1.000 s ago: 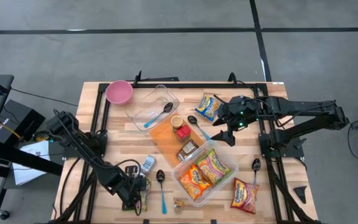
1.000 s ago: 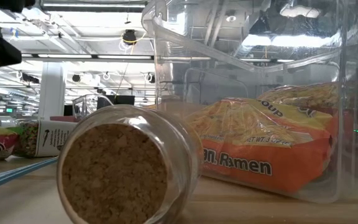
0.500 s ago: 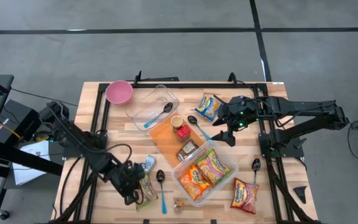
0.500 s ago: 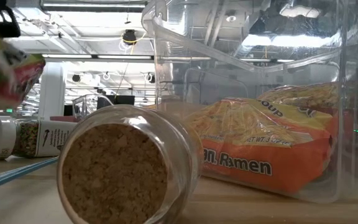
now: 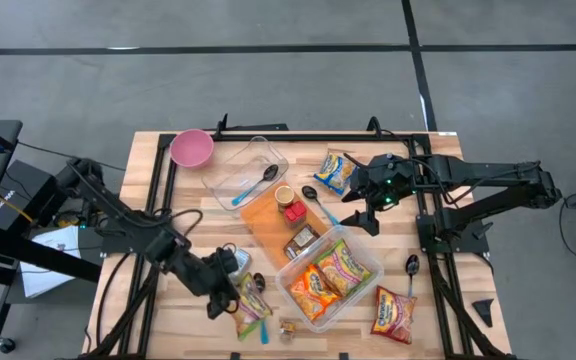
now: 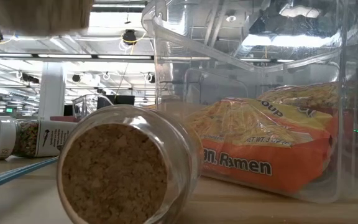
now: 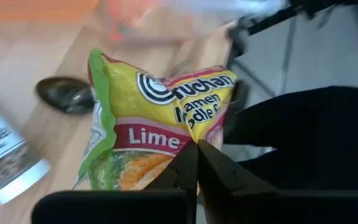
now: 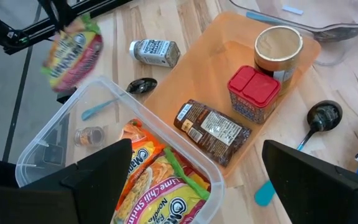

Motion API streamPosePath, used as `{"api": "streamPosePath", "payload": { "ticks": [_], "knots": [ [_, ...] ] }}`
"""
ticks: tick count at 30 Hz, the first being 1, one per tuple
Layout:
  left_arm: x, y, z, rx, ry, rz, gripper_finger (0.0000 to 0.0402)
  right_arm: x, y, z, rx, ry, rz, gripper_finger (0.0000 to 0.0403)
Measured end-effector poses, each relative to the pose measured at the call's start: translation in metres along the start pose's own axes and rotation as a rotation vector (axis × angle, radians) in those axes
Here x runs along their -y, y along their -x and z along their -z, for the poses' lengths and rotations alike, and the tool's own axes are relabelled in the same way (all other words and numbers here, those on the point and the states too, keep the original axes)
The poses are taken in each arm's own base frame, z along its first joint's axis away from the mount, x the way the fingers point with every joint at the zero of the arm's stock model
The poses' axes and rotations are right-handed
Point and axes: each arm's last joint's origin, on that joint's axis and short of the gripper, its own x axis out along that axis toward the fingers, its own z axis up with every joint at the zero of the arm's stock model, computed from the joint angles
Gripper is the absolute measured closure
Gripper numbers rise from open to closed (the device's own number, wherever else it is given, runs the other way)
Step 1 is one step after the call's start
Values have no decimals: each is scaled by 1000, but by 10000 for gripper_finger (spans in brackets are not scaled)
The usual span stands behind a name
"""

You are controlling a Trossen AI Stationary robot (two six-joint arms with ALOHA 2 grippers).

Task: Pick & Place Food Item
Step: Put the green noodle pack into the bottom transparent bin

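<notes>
Now lifted off the tabletop [image 5: 193,185], the green-and-red lime ramen packet [image 5: 249,308] travels toward the clear plastic bin [image 5: 368,263] at lower centre, pinched in the left gripper [image 5: 224,290]'s closed jaws; the right gripper [image 5: 370,212] waits, jaws open.

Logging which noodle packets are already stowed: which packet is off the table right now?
The lime ramen packet pinched in the left pincer, lifted near the table's front edge. The others lie in the clear bin or flat on the table.

A: What is the left gripper [image 7: 197,149] doing?
B: Its two dark fingers [image 7: 219,171] are pinched together on the edge of a yellow-green lime ramen packet [image 7: 157,121].
A: And around it?
B: A dark spoon [image 7: 66,96] lies on the wooden table [image 7: 36,56], a labelled jar [image 7: 2,158] near it.
</notes>
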Motion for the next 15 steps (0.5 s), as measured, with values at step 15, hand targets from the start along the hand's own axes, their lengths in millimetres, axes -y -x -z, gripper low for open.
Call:
{"api": "streamPosePath", "payload": {
  "ticks": [15],
  "knots": [
    [7,26,-68,213,98,193,401,10,1,-3,9,-2,32,46]
  ]
}}
